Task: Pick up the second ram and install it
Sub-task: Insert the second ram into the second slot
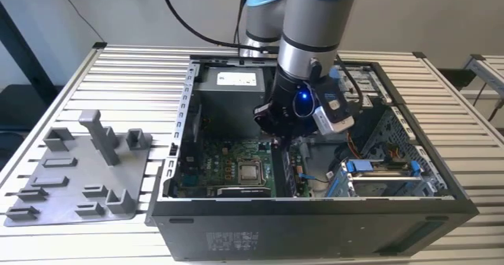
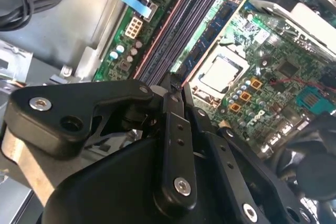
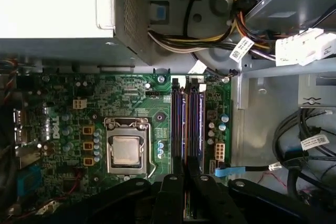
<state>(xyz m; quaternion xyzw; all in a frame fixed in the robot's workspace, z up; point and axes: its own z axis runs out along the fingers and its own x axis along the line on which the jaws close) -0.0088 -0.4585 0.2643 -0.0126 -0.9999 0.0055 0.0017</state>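
A: Where is the gripper (image 1: 285, 140) sitting?

B: In the exterior view it is hanging inside the open computer case (image 1: 441, 185), centre of the frame, just above the green motherboard (image 1: 228, 159). The robot arm (image 1: 311, 23) is coming down from the top centre.

A: Finger state?

B: In the second wrist view the gripper (image 2: 173, 85) fingers (image 2: 176, 129) are lying pressed close together, with only a thin gap between them. I cannot tell whether a board is pinched there.

A: And the second ram?

B: I cannot tell it from the other stick. In the first wrist view the memory slots (image 3: 186, 124) are running up the centre of the frame, right of the processor socket (image 3: 126, 150), some looking dark and empty. The gripper (image 3: 185, 174) tips are sitting right over their lower end.

A: Anything outside the case?

B: The grey holder tray (image 1: 75, 176) is lying at the exterior view's left, on the slatted table (image 1: 134, 70).
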